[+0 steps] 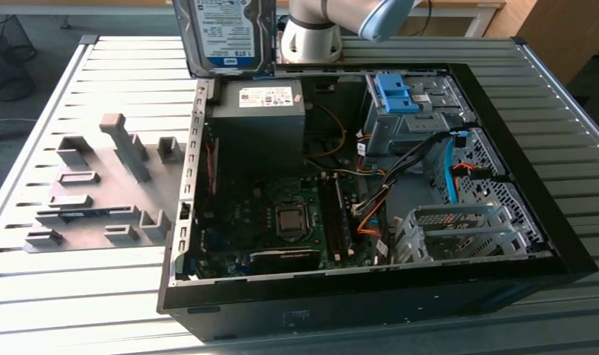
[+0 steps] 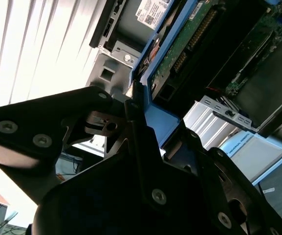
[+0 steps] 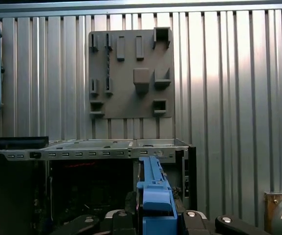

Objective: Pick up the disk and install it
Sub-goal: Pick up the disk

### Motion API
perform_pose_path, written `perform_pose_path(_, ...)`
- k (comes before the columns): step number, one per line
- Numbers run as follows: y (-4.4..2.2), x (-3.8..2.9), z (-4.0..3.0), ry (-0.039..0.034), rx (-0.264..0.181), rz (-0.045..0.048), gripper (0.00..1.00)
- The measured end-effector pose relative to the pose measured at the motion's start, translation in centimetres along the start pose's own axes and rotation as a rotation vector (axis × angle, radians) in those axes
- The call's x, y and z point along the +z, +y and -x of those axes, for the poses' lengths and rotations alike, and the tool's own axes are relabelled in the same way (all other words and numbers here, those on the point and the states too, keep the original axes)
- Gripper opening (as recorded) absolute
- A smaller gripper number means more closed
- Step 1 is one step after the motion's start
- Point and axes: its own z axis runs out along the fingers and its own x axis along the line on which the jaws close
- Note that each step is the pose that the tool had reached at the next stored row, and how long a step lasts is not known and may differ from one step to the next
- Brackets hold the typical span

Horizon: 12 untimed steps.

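End effector (image 3: 155,215): black, two-fingered; closed onto the blue carrier frame (image 3: 153,193), one finger on each side, gripping the disk and nothing else.

Disk (image 1: 225,33): flat, rectangular silver hard drive with a white-and-blue label. It is held on edge, clear of the bench, over the far rim of the computer case at the power-supply corner. I cannot tell whether its lower edge touches the rim. Its green circuit-board face shows in the second wrist view.

Risk: the grip is on the plastic frame alone, so a knock against the rim could twist the disk in the fingers. The loose cables lie across the way to the drive cages and could snag the frame. A tilted entry would likely jam it in a bay.

Computer case (image 1: 378,296): large black tower lying open on its side. It holds:
- a dark grey box-shaped power supply (image 1: 265,118) with a small white label, at the far edge
- a green motherboard (image 1: 279,214) mid-floor
- orange and black cables (image 1: 373,200)
- an upper drive cage with a blue plastic bracket (image 1: 393,92) and no drive in it
- a silver perforated lower drive cage (image 1: 462,229) — apparently empty

Bench (image 1: 83,281): pale slatted metal. The case runs from close to the bench's far edge toward the near side. A grey fixture board (image 1: 102,185) with raised blocks lies beside the case, toward the edge at the exterior view's left.
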Motion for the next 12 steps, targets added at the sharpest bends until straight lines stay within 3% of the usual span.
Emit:
perform_pose_path(9, -3.33, -0.02, -0.3, 0.0, 0.0, 0.0, 0.36)
perform_pose_path(12, -4.06, -0.03, -0.43, 0.0001, 0.0, 0.0, 0.36)
